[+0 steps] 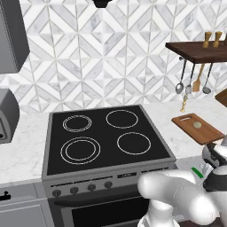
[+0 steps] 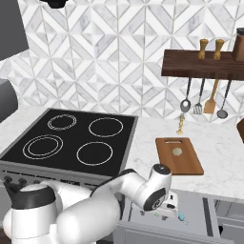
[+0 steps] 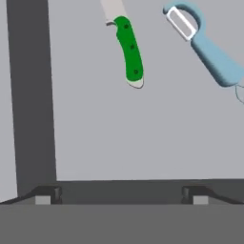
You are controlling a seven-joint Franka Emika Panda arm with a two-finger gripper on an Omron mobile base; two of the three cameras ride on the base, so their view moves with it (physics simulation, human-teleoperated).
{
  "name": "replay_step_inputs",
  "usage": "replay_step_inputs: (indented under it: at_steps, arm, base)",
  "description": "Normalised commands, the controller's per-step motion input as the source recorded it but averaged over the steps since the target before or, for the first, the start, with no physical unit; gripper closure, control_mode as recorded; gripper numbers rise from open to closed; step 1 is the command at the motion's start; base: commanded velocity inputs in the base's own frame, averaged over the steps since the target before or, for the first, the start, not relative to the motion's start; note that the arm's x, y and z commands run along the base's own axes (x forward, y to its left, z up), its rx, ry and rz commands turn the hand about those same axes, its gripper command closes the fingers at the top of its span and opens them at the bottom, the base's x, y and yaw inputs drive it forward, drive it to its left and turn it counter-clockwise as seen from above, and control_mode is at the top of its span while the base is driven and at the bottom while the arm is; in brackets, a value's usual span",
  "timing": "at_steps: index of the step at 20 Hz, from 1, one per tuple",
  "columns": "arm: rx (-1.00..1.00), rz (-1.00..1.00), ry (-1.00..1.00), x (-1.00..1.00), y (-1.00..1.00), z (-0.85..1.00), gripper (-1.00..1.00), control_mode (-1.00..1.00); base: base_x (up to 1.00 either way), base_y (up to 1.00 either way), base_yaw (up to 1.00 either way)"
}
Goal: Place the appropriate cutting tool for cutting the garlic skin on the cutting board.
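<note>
The cutting tool [image 3: 129, 47], a small knife with a green handle and pale blade, lies flat on the grey floor of an open drawer [image 3: 119, 133], blade toward the top of the hand view. My gripper [image 3: 121, 194] hovers above the drawer, open, with nothing between its fingertips [image 3: 47, 195]; the knife is well ahead of them. In the left base view the green handle [image 1: 197, 172] shows beside my hand. The reddish-brown cutting board [image 2: 178, 155] lies on the counter right of the stove, with the garlic [image 2: 177, 151] resting on it, also board [image 1: 197, 128].
A blue peeler [image 3: 205, 43] lies in the drawer right of the knife. A dark drawer wall [image 3: 28, 95] runs down the left. The black stove top [image 1: 106, 137] is left of the board. A wall shelf [image 2: 205, 66] with hanging spoons [image 2: 200, 102] sits above the counter.
</note>
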Motion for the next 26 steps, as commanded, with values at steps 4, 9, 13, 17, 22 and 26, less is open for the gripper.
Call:
replay_step_inputs:
  at_steps: [4, 9, 13, 17, 22, 26]
  arm:
    - [0.06, 0.1, 0.1, 0.14, 0.0, -0.55, -1.0, -1.0]
    - [0.04, 0.05, 0.05, 0.0, 0.04, -0.46, -1.0, -1.0]
    - [0.0, 0.0, 0.13, -0.18, 0.43, -0.11, -1.0, -1.0]
    - [0.0, 0.0, 0.22, -0.39, 0.55, 0.0, -1.0, -1.0]
    - [0.0, 0.0, 0.16, -0.69, 0.27, -0.01, -1.0, -1.0]
    - [0.0, 0.0, 0.08, -1.0, 0.0, 0.06, -1.0, -1.0]
  base:
    - [0.0, 0.0, 0.0]
    - [0.0, 0.0, 0.0]
    - [0.0, 0.0, 0.0]
    - [0.0, 0.0, 0.0]
    - [0.0, 0.0, 0.0]
    - [0.0, 0.0, 0.0]
